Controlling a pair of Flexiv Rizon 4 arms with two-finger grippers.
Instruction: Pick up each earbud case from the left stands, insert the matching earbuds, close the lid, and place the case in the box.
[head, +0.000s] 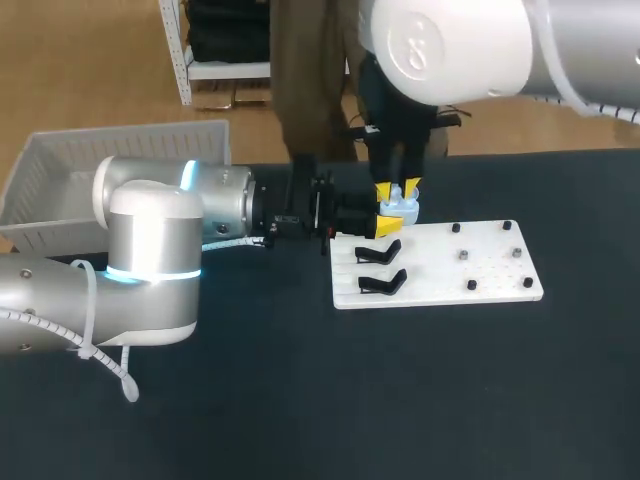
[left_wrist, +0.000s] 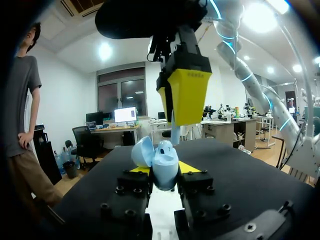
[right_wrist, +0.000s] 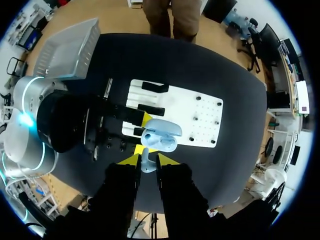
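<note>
The matte black surface (head: 300, 400) carries a flat white board (head: 500, 280) with three black stands (head: 382, 283). Over the board's far edge the left fingers (left_wrist: 192, 167) clamp a glossy, rounded pale-blue case (left_wrist: 164, 162), lid open. Just above it the right fingers (right_wrist: 129, 160) pinch a pale-blue earbud (right_wrist: 145, 163). A white slatted box (head: 100, 160) sits at the surface's far left corner.

There's the left arm (head: 150, 240), low and level, reaching in from the left, with the left pincer (left_wrist: 163, 172) clamped on the earbud case (left_wrist: 165, 159). The right arm (head: 450, 45) hangs overhead, its right pincer (right_wrist: 148, 160) pointing straight down and pinching an earbud (right_wrist: 145, 164) just above the left pincer.
</note>
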